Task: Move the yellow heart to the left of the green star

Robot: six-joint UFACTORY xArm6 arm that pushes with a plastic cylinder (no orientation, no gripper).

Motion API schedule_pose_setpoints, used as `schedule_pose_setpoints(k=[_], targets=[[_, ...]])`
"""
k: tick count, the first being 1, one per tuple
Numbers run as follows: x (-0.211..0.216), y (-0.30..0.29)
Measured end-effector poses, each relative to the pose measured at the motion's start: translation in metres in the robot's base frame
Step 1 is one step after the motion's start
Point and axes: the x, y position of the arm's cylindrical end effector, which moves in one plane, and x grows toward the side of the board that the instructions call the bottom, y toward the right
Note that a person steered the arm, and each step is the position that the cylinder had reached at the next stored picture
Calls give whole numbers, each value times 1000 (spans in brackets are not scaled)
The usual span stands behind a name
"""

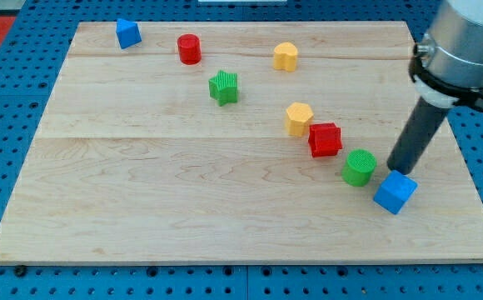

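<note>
Wooden board [183, 217]; no pincer, my tip [397, 171] touching the blue cube [395, 192], nothing grasped.

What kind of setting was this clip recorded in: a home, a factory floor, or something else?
Most likely a robotics lab bench. A wooden board rests on a blue perforated base, small coloured blocks such as the green star and yellow heart lie scattered, and my tip touches the blue cube.

Bright, even light from overhead leaves short soft shadows beneath the blocks; the picture is sharp and glare-free.
</note>
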Motion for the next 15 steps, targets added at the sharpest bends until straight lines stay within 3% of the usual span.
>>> schedule_pose_setpoints(k=[1,3,5,8,10,11,12,15], targets=[[1,-16],[33,6],[-43,21],[-192,-64],[-245,-168],[-253,-150],[-281,-174],[-237,-190]])
